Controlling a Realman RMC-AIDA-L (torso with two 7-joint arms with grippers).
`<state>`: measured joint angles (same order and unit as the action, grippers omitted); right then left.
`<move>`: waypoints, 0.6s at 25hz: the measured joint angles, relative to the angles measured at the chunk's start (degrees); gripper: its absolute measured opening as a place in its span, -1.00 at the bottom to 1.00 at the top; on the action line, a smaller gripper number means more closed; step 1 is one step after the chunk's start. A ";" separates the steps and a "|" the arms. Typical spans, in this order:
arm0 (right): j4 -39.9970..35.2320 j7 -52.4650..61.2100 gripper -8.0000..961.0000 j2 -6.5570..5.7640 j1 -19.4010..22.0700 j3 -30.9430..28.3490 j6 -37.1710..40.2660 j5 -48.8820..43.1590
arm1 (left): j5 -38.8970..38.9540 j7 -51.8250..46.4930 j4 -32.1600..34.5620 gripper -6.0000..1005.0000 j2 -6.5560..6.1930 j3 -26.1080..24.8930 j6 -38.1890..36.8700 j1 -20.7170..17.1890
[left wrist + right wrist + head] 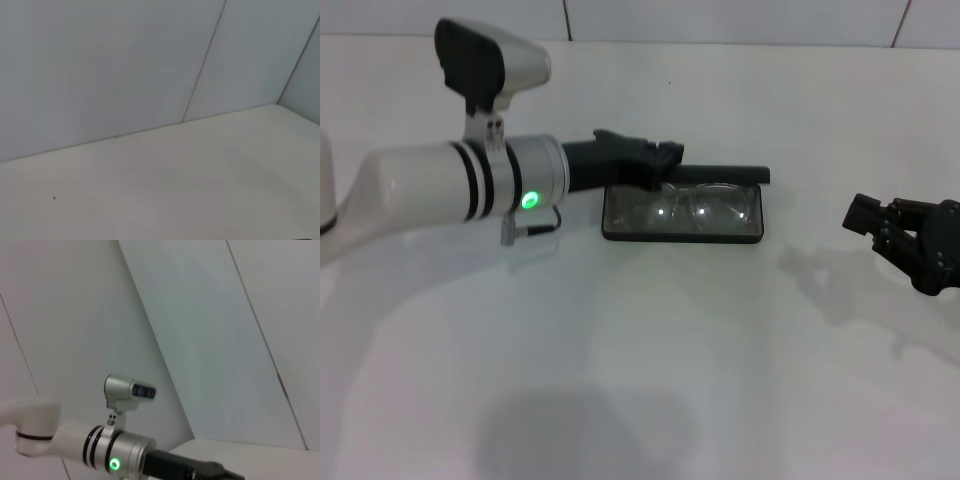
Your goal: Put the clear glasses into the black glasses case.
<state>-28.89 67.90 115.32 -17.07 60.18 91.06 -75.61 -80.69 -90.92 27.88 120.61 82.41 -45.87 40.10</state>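
- While the black glasses case (682, 235) lies open on the table (640, 370), the clear glasses (698, 207) rest inside it.
- Left gripper (665, 165) reaches over the case's rear left corner; I cannot tell its jaw state.
- Right gripper (868, 222) hovers well right of the case, jaws nearly shut, empty.

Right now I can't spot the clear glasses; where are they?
In the head view, the glasses lie inside the open black case at table centre, just beneath the left end effector.

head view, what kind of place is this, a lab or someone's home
Probably a lab or test bench rather than a home: a bare white table, plain panelled walls behind it, and only a black glasses case holding clear glasses between the two robot arms.
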 joint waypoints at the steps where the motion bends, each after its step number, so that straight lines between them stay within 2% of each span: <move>1: 0.02 -0.02 -0.77 -0.01 -0.20 0.00 -0.45 -0.08 | 0.95 0.51 -0.03 -0.90 0.03 0.87 0.08 -0.60; 5: 0.04 -0.04 -0.76 -0.01 -0.48 -0.03 -1.21 -0.11 | 9.20 6.19 -0.13 -0.90 0.10 6.78 0.74 -3.70; 9: 0.06 0.04 -0.76 -0.10 -0.77 -0.05 -1.27 -0.41 | 15.83 10.70 1.68 -0.90 -0.15 10.63 0.43 -6.40; 12: -0.16 0.05 -0.76 -0.12 -0.86 -0.14 -0.59 -0.53 | 16.59 13.99 8.52 -0.90 -0.71 10.94 -4.47 -10.32; 15: -0.48 0.01 -0.76 -0.39 -0.84 -0.56 0.53 -0.53 | 16.03 19.84 18.34 -0.90 -1.15 10.18 -12.00 -16.01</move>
<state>-29.37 67.91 114.93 -17.91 59.62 91.58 -76.14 -64.66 -71.08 46.22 119.46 92.58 -57.87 24.09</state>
